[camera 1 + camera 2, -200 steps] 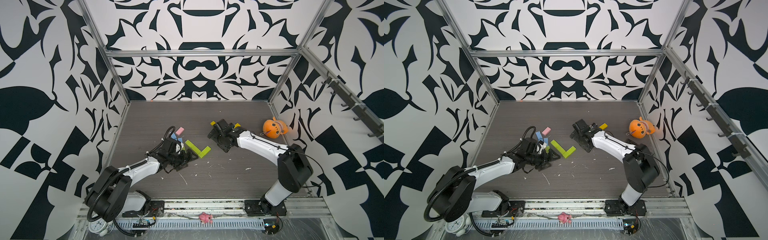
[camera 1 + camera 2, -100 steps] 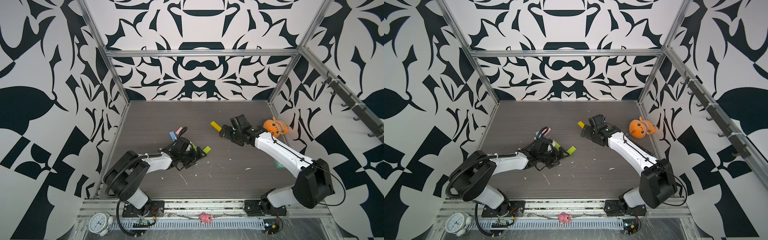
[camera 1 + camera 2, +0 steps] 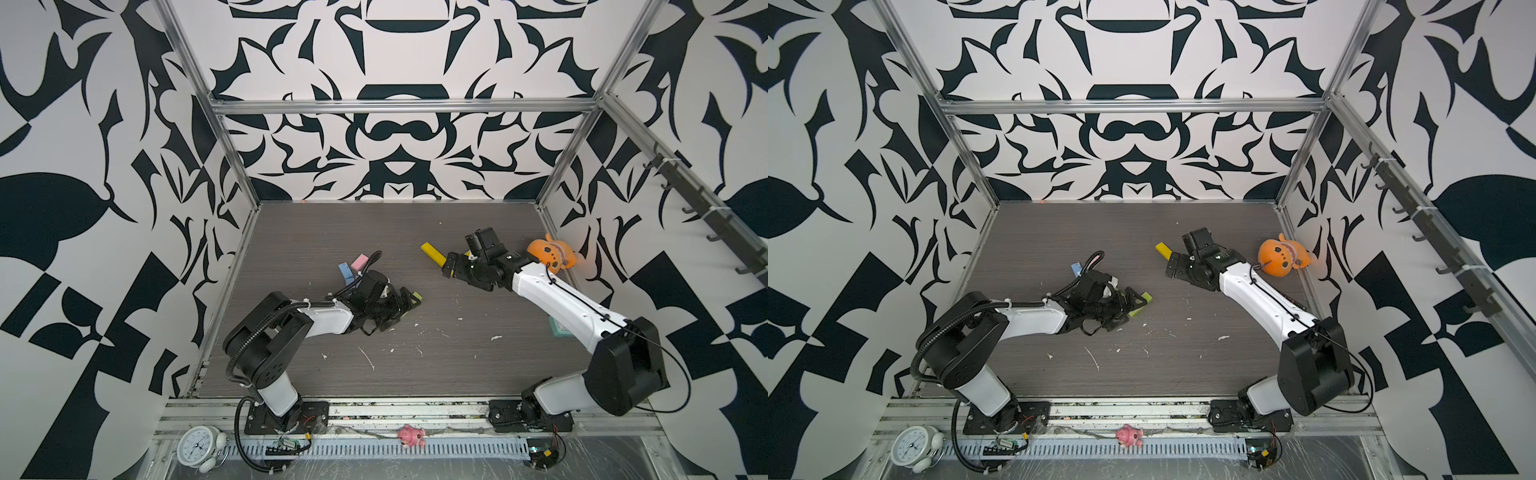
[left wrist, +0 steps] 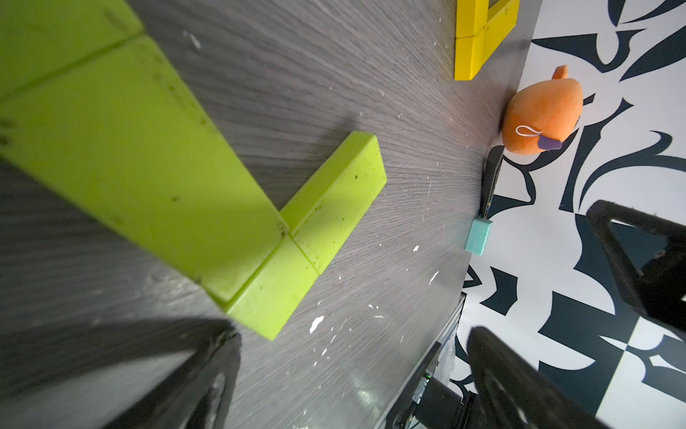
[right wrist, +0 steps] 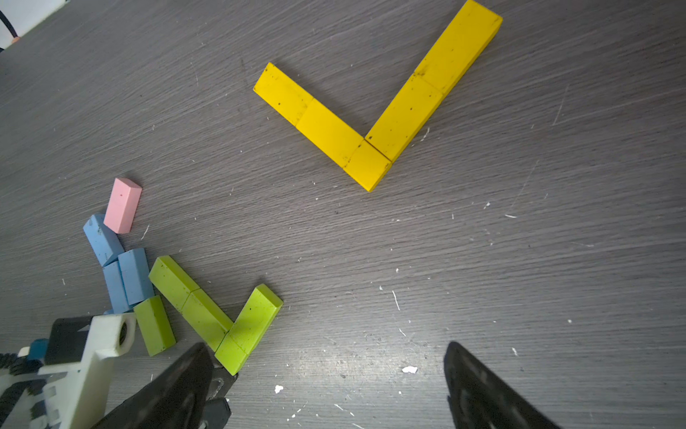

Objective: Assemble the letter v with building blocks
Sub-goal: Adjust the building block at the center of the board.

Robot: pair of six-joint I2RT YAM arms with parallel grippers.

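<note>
Two block letters lie flat, the yellow V (image 5: 402, 119) farther right by the right gripper (image 3: 449, 267) and the green V (image 5: 252, 319) near the centre, it seems just under the left gripper (image 3: 405, 305), and both grippers stand wide and empty, so I judge the placing is finished.

No legible text or labels, alarm clock (image 3: 202, 448) dial numerals too small to read

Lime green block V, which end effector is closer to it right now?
Left. The left end effector hangs right over the lime green block V, hiding most of it from above. The right end effector is apart, by the yellow blocks.
</note>
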